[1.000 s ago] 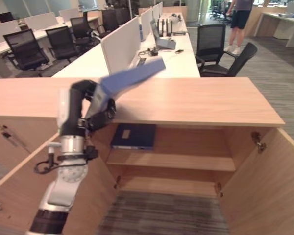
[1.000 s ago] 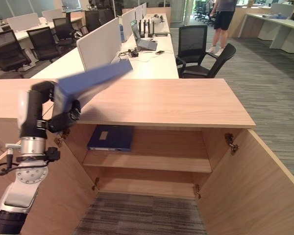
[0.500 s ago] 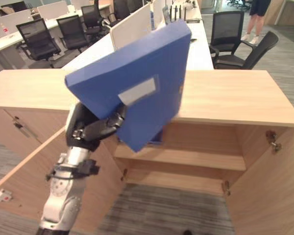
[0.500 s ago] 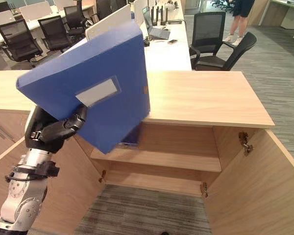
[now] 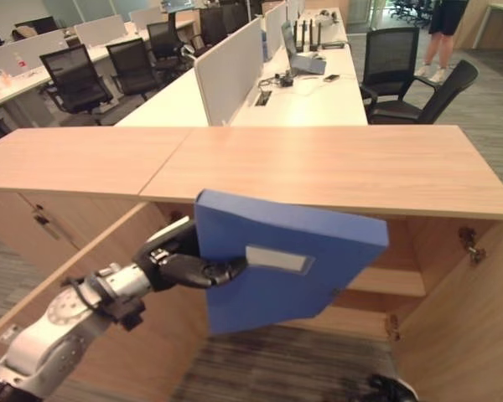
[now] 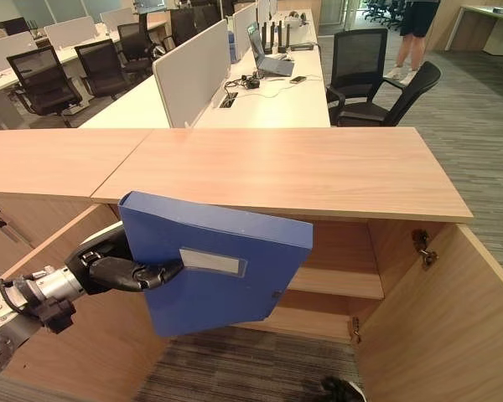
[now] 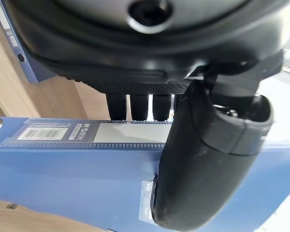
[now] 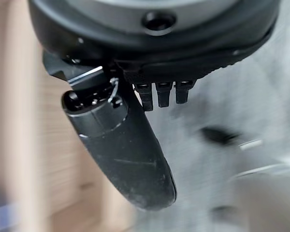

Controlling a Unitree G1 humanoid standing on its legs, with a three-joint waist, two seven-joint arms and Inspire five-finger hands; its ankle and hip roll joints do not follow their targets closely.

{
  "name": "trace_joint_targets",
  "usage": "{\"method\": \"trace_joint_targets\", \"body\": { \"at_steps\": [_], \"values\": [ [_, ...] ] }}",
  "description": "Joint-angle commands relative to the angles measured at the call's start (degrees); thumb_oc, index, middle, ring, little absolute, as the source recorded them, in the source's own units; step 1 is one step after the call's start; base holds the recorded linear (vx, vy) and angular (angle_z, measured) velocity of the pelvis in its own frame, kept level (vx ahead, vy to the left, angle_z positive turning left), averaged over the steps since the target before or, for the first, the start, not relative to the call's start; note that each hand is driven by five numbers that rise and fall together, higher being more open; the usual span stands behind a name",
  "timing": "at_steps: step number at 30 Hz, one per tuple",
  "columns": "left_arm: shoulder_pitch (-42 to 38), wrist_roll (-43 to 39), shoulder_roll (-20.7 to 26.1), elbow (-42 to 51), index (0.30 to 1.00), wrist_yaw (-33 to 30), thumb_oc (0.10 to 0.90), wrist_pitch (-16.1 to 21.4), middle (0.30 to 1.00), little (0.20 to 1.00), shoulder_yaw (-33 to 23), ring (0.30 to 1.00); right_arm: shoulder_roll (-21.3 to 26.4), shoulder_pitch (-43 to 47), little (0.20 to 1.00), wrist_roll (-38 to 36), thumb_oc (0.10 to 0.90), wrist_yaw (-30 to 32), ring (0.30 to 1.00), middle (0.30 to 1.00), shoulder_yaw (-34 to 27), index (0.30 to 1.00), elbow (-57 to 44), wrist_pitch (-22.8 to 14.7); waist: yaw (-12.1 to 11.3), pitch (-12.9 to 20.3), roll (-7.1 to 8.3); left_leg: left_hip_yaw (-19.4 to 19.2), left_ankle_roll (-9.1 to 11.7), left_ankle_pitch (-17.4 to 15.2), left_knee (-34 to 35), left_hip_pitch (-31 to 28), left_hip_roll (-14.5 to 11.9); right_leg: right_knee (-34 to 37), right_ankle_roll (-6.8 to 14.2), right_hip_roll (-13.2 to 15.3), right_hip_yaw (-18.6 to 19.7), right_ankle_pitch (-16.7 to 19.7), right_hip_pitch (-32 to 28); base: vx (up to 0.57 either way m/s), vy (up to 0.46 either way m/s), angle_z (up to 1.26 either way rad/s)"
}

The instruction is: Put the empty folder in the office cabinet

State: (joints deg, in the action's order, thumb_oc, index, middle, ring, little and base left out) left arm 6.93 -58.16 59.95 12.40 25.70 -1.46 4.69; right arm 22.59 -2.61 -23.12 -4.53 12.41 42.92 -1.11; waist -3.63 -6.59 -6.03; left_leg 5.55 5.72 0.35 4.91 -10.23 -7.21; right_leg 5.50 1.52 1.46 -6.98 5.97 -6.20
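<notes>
My left hand (image 5: 183,268) is shut on a blue box folder (image 5: 289,261), thumb on its labelled face and fingers behind its spine edge. The folder hangs tilted in front of the open wooden cabinet (image 5: 344,163), below the top and level with the upper shelf (image 5: 396,281), covering the left and middle of the opening. In the left wrist view the thumb (image 7: 208,159) presses on the folder's blue face (image 7: 72,164). The right hand (image 8: 128,154) shows in its own wrist view, fingers straight and holding nothing, over grey carpet beside a wooden panel.
Both cabinet doors stand open: the left door (image 5: 75,285) beside my left arm, the right door (image 5: 474,335) at the lower right. Behind the cabinet are white desks (image 5: 318,92), black chairs (image 5: 411,84) and a standing person (image 5: 446,33).
The left hand has brought the folder down from above the cabinet top to in front of the opening and turned it. The camera view has also shifted.
</notes>
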Motion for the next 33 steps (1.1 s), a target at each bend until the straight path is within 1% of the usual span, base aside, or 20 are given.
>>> {"method": "trace_joint_targets", "body": {
  "at_steps": [1, 3, 4, 5, 7, 8, 13, 16, 20, 23, 24, 26, 27, 28, 29, 30, 33],
  "values": [
    [-3.92, -2.83, -0.38, -0.77, 0.3, 0.38, 0.4, 6.65, 0.3, 0.3, -5.87, 0.3, 6.49, 5.76, 0.9, -8.56, 0.8, -2.8, 0.9, 0.9, -3.0, 0.9, -11.5, -8.83, 0.92, 1.56, 1.87, -1.59, 1.27, -2.94, -0.07, -1.1, -1.94, -0.61, 5.78, 4.37, 2.91, -8.54, -3.98, 0.01, 0.024, -0.11],
    [-4.25, -2.27, -0.98, -2.73, 0.3, 0.45, 0.4, 7.03, 0.3, 0.3, -6.06, 0.3, 9.85, 5.66, 0.9, -11.43, 0.8, -4.61, 0.9, 0.9, -4.34, 0.9, -17.55, -8.94, 1.29, 1.73, 1.93, -1.76, 1.25, -2.97, 0.02, -1.2, -1.91, -0.59, 5.89, 4.49, 2.96, -8.5, -3.91, 0.01, 0.035, -0.08],
    [-4.58, -1.37, -2.1, -4.26, 0.3, 0.75, 0.4, 6.99, 0.3, 0.3, -6.51, 0.3, 12.28, 5.18, 0.9, -13.65, 0.8, -6.21, 0.9, 0.9, -5.27, 0.9, -22.75, -8.96, 1.65, 1.84, 2.15, -1.98, 1.24, -3.0, 0.09, -1.25, -1.88, -0.59, 5.94, 4.62, 2.95, -8.43, -3.83, 0.0, 0.0, 0.0],
    [-4.59, -1.36, -2.15, -4.28, 0.3, 0.77, 0.4, 6.99, 0.3, 0.3, -6.49, 0.3, 12.34, 5.12, 0.9, -13.68, 0.8, -6.22, 0.9, 0.9, -5.3, 0.9, -22.83, -8.91, 1.64, 1.84, 2.1, -1.98, 1.24, -3.01, 0.09, -1.25, -1.88, -0.6, 5.94, 4.62, 2.95, -8.44, -3.83, 0.0, 0.0, 0.0],
    [-5.01, -0.57, -3.22, -5.3, 0.3, 0.71, 0.4, 7.43, 0.3, 0.3, -7.06, 0.3, 13.9, 5.1, 0.9, -15.36, 0.8, -7.75, 0.9, 0.9, -5.8, 0.9, -26.56, -8.63, 1.86, 1.98, 2.26, -2.3, 1.27, -3.06, 0.09, -1.26, -1.9, -0.56, 6.01, 4.7, 2.91, -8.35, -3.78, 0.0, 0.005, 0.02],
    [-5.41, 0.52, -4.29, -5.83, 0.3, 0.47, 0.4, 7.75, 0.3, 0.3, -7.97, 0.3, 14.71, 4.97, 0.9, -17.74, 0.8, -9.38, 0.9, 0.9, -6.16, 0.9, -29.0, -8.19, 2.08, 2.09, 2.54, -2.71, 1.31, -3.11, 0.09, -1.28, -1.94, -0.51, 6.09, 4.76, 2.91, -8.17, -3.58, 0.0, 0.0, 0.0],
    [-6.7, 2.34, -6.24, -6.76, 0.3, 0.54, 0.4, 8.11, 0.3, 0.3, -9.69, 0.3, 14.54, 4.63, 0.9, -19.84, 0.8, -11.55, 0.9, 0.9, -6.4, 0.9, -31.61, -7.14, 2.37, 2.27, 2.85, -3.27, 1.47, -3.13, 0.09, -0.96, -1.98, -0.5, 6.17, 4.72, 2.51, -8.16, -3.31, -0.01, 0.01, -0.09],
    [-6.95, 2.7, -6.66, -6.98, 0.3, 0.43, 0.4, 8.24, 0.3, 0.3, -9.98, 0.3, 14.26, 4.73, 0.9, -19.92, 0.8, -11.67, 0.9, 0.9, -6.37, 0.9, -31.44, -7.07, 2.39, 2.27, 2.94, -3.32, 1.46, -3.15, 0.09, -0.95, -1.97, -0.5, 6.1, 4.68, 2.51, -8.2, -3.32, 0.0, 0.002, -0.01],
    [-8.4, 3.37, -7.67, -7.74, 0.3, 0.56, 0.4, 8.41, 0.3, 0.3, -11.33, 0.3, 12.69, 4.65, 0.9, -23.12, 0.8, -14.09, 0.9, 0.9, -5.77, 0.9, -32.67, -5.65, 2.37, 2.38, 3.11, -2.98, 1.43, -3.12, 0.09, -0.93, -2.03, -0.5, 6.01, 4.6, 2.48, -8.45, -3.57, 0.0, 0.0, 0.0],
    [-9.98, 3.6, -7.78, -7.8, 0.3, 1.28, 0.4, 8.6, 0.3, 0.3, -11.49, 0.3, 12.34, 5.18, 0.9, -26.71, 0.8, -17.78, 0.9, 0.9, -3.38, 0.9, -35.34, -4.09, 2.39, 2.55, 3.23, -2.72, 1.48, -3.14, 0.09, -1.0, -2.07, -0.5, 6.0, 4.63, 2.56, -8.63, -3.7, -0.01, -0.001, 0.0],
    [-10.03, 3.6, -7.78, -7.79, 0.3, 1.29, 0.4, 8.61, 0.3, 0.3, -11.55, 0.3, 12.36, 5.25, 0.9, -26.74, 0.8, -17.8, 0.9, 0.9, -3.4, 0.9, -35.36, -4.08, 2.41, 2.52, 3.31, -2.69, 1.48, -2.4, 0.09, -0.54, -1.95, -0.5, 5.95, 4.72, 2.55, -7.96, -3.26, -0.04, -0.005, 0.01],
    [-11.19, 3.69, -7.81, -7.88, 0.3, 1.7, 0.4, 8.71, 0.3, 0.3, -10.96, 0.3, 12.2, 6.13, 0.9, -28.84, 0.8, -19.56, 0.9, 0.9, -1.53, 0.9, -36.44, -3.3, 2.37, 2.57, 3.36, -2.57, 1.48, -2.33, 0.09, -0.5, -1.94, -0.5, 5.93, 4.72, 2.61, -7.94, -3.18, -0.02, -0.002, 0.0],
    [-11.52, 3.67, -7.85, -7.74, 0.3, 1.89, 0.4, 8.63, 0.3, 0.3, -10.64, 0.3, 12.05, 6.49, 0.9, -29.57, 0.8, -20.24, 0.9, 0.9, -0.57, 0.9, -37.05, -2.93, 2.3, 2.69, 3.33, -2.59, 1.5, -2.99, 0.09, -0.86, -2.09, -0.5, 5.98, 4.64, 2.58, -8.58, -3.54, 0.0, 0.0, 0.0],
    [-12.54, 3.68, -7.84, -7.18, 0.3, 2.48, 0.4, 8.57, 0.3, 0.3, -10.05, 0.3, 12.15, 7.43, 0.9, -30.64, 0.8, -21.85, 0.9, 0.9, 1.41, 0.9, -38.75, -2.07, 2.19, 2.71, 3.4, -2.7, 1.55, -2.92, 0.09, -0.85, -2.13, -0.5, 6.03, 4.6, 2.52, -8.54, -3.51, 0.0, 0.0, 0.0],
    [-12.59, 3.68, -7.84, -7.17, 0.3, 2.48, 0.4, 8.58, 0.3, 0.3, -10.1, 0.3, 12.16, 7.5, 0.9, -30.66, 0.8, -21.86, 0.9, 0.9, 1.38, 0.9, -38.76, -2.07, 2.2, 2.63, 3.47, -2.69, 1.55, -2.23, 0.09, -0.46, -2.03, -0.5, 5.98, 4.68, 2.53, -7.9, -3.14, 0.0, 0.0, 0.0],
    [-12.86, 3.8, -7.81, -6.88, 0.3, 2.7, 0.4, 8.64, 0.3, 0.3, -9.85, 0.3, 12.23, 7.9, 0.9, -31.17, 0.8, -22.35, 0.9, 0.9, 2.12, 0.9, -39.5, -1.89, 2.15, 2.68, 3.42, -2.75, 1.58, -2.93, 0.09, -0.9, -2.16, -0.5, 6.01, 4.55, 2.45, -8.59, -3.6, 0.0, 0.0, 0.0],
    [-13.94, 4.17, -8.21, -6.25, 0.3, 3.04, 0.4, 8.56, 0.3, 0.3, -8.74, 0.3, 11.3, 9.29, 0.9, -32.07, 0.8, -22.6, 0.9, 0.9, 3.54, 0.9, -40.79, -2.3, 2.03, 2.65, 3.6, -3.08, 1.62, -2.91, 0.09, -0.86, -2.23, -0.5, 6.02, 4.5, 2.3, -8.53, -3.54, 0.0, 0.0, 0.0]
  ]
}}
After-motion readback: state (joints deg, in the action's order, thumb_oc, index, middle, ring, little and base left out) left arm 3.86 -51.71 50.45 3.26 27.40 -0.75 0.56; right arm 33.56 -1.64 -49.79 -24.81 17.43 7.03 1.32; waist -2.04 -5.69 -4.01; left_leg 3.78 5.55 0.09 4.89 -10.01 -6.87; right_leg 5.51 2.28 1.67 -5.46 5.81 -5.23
